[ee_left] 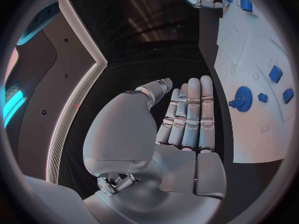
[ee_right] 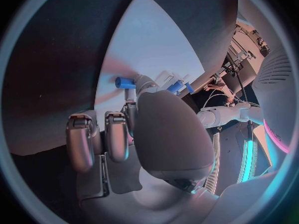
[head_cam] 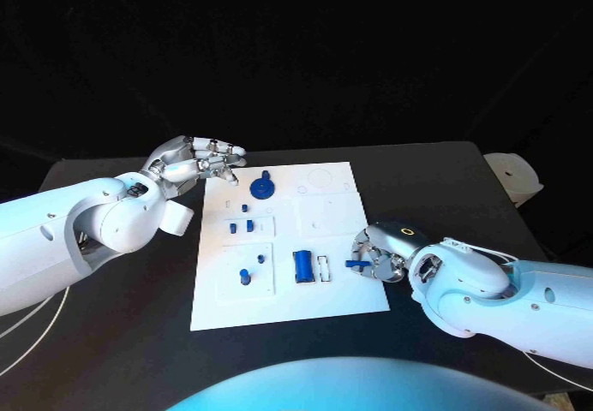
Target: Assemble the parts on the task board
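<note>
The white task board [head_cam: 333,308] lies in the middle of the black table. On it sit a blue gear [head_cam: 260,187], a blue block [head_cam: 302,265] and several small blue parts, such as one pair [head_cam: 242,227]. My right hand [head_cam: 377,251] hovers at the board's right edge and pinches a small blue peg [head_cam: 358,266] between thumb and fingertip; the peg [ee_right: 124,82] juts from the fingertips over the board [ee_right: 156,40]. My left hand [head_cam: 195,160] hangs at the board's far left corner. Its fingers [ee_left: 190,114] are stretched out and hold nothing, next to the gear [ee_left: 241,98].
A white object [head_cam: 513,175] stands at the table's far right edge. A small white frame [head_cam: 325,266] sits beside the blue block. Bare black table stretches left and right of the board.
</note>
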Motion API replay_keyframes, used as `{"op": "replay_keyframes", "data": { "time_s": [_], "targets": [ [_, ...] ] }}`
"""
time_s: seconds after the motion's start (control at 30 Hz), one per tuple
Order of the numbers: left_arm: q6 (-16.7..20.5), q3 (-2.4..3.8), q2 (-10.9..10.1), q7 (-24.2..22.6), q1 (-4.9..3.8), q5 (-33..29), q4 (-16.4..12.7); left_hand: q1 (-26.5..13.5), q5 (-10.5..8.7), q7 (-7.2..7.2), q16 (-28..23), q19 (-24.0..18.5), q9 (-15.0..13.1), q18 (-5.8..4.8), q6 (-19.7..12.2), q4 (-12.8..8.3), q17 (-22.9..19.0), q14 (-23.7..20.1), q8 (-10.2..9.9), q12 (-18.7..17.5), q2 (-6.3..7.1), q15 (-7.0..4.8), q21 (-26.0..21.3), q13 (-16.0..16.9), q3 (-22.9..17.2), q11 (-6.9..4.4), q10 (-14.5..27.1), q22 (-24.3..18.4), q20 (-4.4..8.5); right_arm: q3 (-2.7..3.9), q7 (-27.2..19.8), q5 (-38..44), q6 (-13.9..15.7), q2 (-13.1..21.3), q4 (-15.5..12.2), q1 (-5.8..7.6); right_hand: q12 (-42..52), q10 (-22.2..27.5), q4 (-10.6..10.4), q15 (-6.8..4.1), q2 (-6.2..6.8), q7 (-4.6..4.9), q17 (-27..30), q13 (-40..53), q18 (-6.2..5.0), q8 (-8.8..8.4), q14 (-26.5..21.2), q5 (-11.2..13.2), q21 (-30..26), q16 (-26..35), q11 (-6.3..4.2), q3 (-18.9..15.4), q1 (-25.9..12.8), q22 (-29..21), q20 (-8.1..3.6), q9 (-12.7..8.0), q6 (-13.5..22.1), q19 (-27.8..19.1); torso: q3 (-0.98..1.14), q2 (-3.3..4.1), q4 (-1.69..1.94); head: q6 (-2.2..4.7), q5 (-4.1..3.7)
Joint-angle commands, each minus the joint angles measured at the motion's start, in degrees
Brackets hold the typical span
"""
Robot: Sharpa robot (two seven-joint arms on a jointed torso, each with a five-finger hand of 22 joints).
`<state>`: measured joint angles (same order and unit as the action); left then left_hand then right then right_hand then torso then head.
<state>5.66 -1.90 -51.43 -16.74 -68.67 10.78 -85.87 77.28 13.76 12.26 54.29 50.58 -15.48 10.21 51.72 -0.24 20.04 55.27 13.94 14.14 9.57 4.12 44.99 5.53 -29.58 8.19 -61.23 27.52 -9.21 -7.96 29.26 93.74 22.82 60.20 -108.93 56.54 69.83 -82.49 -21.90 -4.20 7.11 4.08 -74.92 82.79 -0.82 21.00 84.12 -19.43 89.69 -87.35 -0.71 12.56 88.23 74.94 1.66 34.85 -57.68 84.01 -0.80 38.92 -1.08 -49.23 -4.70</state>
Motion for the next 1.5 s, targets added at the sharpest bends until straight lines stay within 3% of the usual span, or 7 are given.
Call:
{"op": "replay_keyframes", "data": {
  "time_s": [0.03, 0.1, 0.23, 0.77, 1.03, 1.1, 1.5],
  "targets": [
    [-0.8, 0.03, 0.1, -0.1, -0.03, -0.2, -0.1, 0.2, 0.39, 0.10, 0.2, 0.2, 0.1, 0.26, -0.4, 0.1, 0.1, -0.2, -0.2, 0.3, 0.01, -0.05, 0.2, 0.1, -0.1, -0.01, 0.5, 0.1, -0.02, -0.40, 2.4, -1.0, -0.9, 0.3, 0.4, -0.44, 0.3, -0.5, 8.7, -0.07, 1.46, -0.18, -9.3, -3.6, 0.82, 1.00, 4.7, -1.4, 0.3, 0.0, 0.16, 13.6, -4.9, 15.1, 0.24, 1.2, 0.6, 6.0, -0.04, 0.02, 0.00, 0.01, 0.05],
    [-0.8, 0.03, 0.1, -0.1, -0.03, -0.2, -0.1, 0.2, 0.39, 0.10, 0.2, 0.2, 0.1, 0.26, -0.4, 0.1, 0.1, -0.2, -0.2, 0.3, 0.01, -0.05, 0.2, 0.1, -0.1, -0.01, 0.5, 0.1, -0.02, -0.40, 2.3, -2.3, 0.9, 0.3, -0.1, -0.44, 0.7, -0.8, 7.7, -0.05, 2.12, -0.26, -9.7, -3.4, 0.82, 1.23, 4.7, -1.6, 0.3, -0.1, 0.09, 15.5, -9.5, 15.1, 0.22, 1.6, 0.6, 6.0, 0.00, 0.02, -0.07, 0.00, 0.12],
    [-1.1, 0.03, 0.1, 0.2, -0.03, -0.2, -0.2, 0.2, 0.40, 0.11, 0.2, 0.2, 0.1, 0.26, -0.4, 0.1, 0.1, -0.2, -0.2, 0.3, -0.02, -0.05, 0.2, 0.1, -0.1, 0.00, 0.5, 0.1, -0.01, -0.38, 2.0, -3.8, 4.4, 0.4, -1.0, -0.41, 1.3, -1.0, 7.3, -0.27, 3.33, -0.54, -10.1, -3.0, 0.82, 1.21, 4.8, -0.4, 0.3, -0.3, -0.14, 16.3, -12.9, 15.1, 0.06, 1.7, 0.2, 6.0, 0.00, -0.02, -0.14, -0.04, 0.02],
    [-1.3, 0.03, 0.0, 0.3, -0.03, -0.3, -0.3, 0.2, 0.41, 0.14, 0.2, 0.2, 0.1, 0.25, -0.5, 0.1, 0.0, -0.3, -0.3, 0.3, -0.04, -0.02, 0.1, 0.0, -0.1, 0.03, 0.6, 0.1, -0.03, -0.30, 0.4, -13.0, 11.6, -1.9, -2.5, -0.14, 2.3, -1.4, 7.9, -0.41, 4.06, -0.76, -10.5, -2.5, 0.82, 1.27, 4.9, 0.3, 0.3, -0.5, -0.31, 16.8, -13.7, 15.1, -0.06, 1.7, -0.3, 6.0, -0.05, 0.06, 0.04, -0.16, -0.12],
    [-1.3, 0.03, 0.1, 0.3, -0.03, -0.3, -0.4, 0.2, 0.41, 0.14, 0.2, 0.2, 0.1, 0.25, -0.5, 0.1, 0.0, -0.3, -0.3, 0.3, -0.04, -0.02, 0.1, 0.0, -0.1, 0.03, 0.6, 0.1, -0.03, -0.29, 0.4, -14.6, 9.5, -3.4, -1.7, -0.14, 2.4, -1.5, 7.4, -0.42, 4.72, -0.74, -10.5, -2.3, 0.82, 1.17, 4.9, 0.7, 0.3, -0.5, -0.29, 16.8, -16.2, 15.1, -0.12, 1.6, -0.7, 6.0, -0.08, 0.05, 0.08, -0.23, -0.06],
    [-1.3, 0.03, 0.1, 0.3, -0.03, -0.3, -0.4, 0.2, 0.41, 0.14, 0.2, 0.2, 0.1, 0.25, -0.5, 0.1, 0.0, -0.3, -0.3, 0.3, -0.04, -0.02, 0.1, 0.0, -0.1, 0.03, 0.6, 0.1, -0.03, -0.29, 0.4, -15.0, 8.6, -3.9, -1.3, -0.15, 2.5, -1.5, 7.2, -0.43, 4.89, -0.76, -10.6, -2.2, 0.82, 1.16, 4.9, -1.5, 0.3, -0.5, -0.30, 16.3, -17.5, 15.1, -0.14, 1.6, -1.0, 6.0, -0.05, 0.04, 0.07, -0.27, 0.00],
    [-1.3, 0.04, 0.1, 0.3, -0.03, -0.3, -0.4, 0.2, 0.41, 0.14, 0.2, 0.2, 0.1, 0.25, -0.5, 0.1, 0.0, -0.3, -0.3, 0.3, -0.04, -0.02, 0.1, 0.0, -0.1, 0.03, 0.6, 0.1, -0.03, -0.29, 0.3, -15.9, 6.2, -5.9, 0.0, -0.23, 3.7, -1.9, 6.2, -0.56, 4.58, -1.02, -10.7, -1.5, 0.82, 1.62, 5.0, -1.8, 0.3, -0.6, -0.47, 14.8, -20.2, 15.1, -0.24, 1.9, -1.9, 6.0, 0.01, 0.04, -0.03, -0.35, 0.39]
  ]
}}
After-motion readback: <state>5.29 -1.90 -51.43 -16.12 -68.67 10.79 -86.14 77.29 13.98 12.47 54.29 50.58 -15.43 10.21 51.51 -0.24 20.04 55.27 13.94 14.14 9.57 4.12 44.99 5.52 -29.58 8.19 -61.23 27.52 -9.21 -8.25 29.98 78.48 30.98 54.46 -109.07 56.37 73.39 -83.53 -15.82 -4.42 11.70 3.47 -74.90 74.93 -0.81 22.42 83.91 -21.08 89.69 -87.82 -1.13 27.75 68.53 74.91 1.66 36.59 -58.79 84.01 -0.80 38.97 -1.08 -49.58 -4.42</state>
